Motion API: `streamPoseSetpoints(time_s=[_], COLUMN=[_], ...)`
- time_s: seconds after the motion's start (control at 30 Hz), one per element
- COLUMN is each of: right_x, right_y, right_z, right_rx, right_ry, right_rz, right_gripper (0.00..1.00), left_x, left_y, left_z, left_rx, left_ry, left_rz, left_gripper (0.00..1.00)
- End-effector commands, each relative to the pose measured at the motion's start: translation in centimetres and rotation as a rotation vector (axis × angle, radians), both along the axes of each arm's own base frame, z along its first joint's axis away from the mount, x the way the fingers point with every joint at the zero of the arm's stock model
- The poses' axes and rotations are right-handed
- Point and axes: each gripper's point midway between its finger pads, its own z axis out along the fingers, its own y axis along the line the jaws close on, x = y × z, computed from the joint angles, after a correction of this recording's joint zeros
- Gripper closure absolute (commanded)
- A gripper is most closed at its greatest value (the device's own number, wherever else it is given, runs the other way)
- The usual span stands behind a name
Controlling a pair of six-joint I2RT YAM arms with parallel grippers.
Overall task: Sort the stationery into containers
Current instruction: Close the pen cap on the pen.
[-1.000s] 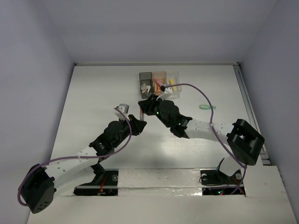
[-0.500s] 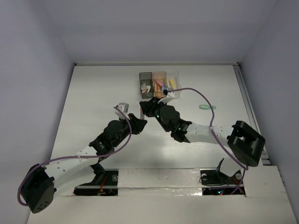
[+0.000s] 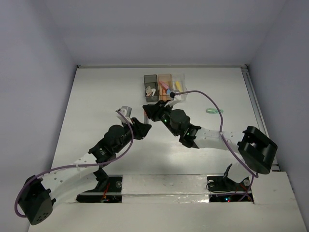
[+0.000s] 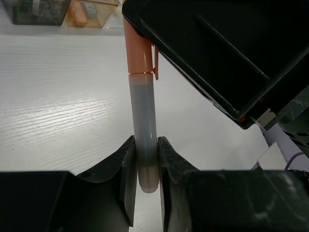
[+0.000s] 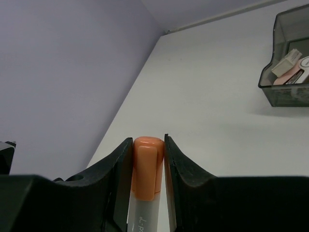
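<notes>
Two grippers, one orange-capped marker (image 4: 143,106): left gripper (image 4: 144,147) pinches its grey barrel end, right gripper (image 5: 147,145) clamps the cap, over the central tabletop (image 3: 96,96). Just beyond, at the far edge: dark grey bin (image 3: 150,78), orange bin (image 3: 165,75), clear bin (image 3: 182,77); a mint green marker (image 3: 214,110) lies toward the right edge.

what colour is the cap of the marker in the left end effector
Orange cap on a greyish-barrelled marker; shows best in the left wrist view.

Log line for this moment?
left fingers: shut on orange marker | right fingers: shut on its cap | mint marker: not yet binned
</notes>
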Motion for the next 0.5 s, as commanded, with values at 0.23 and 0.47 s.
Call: streamPoseSetpoints(time_s=[0.23,0.47], right_x=[-7.8,-10.6], right_y=[2.4,2.8], right_z=[-6.5,-10.3], right_rx=[-0.148,-0.212], right_ry=[0.171,0.237], right_rz=[0.362,0.406], right_gripper=[1.00,1.00], left_x=[1.6,2.2], left_y=[0.6,0.4], left_z=[14.2,16.0], left_rx=[-0.161,-0.157], left_ry=[-0.317,-0.352], left_rz=[0.065,0.082], left_gripper=[1.00,1.00])
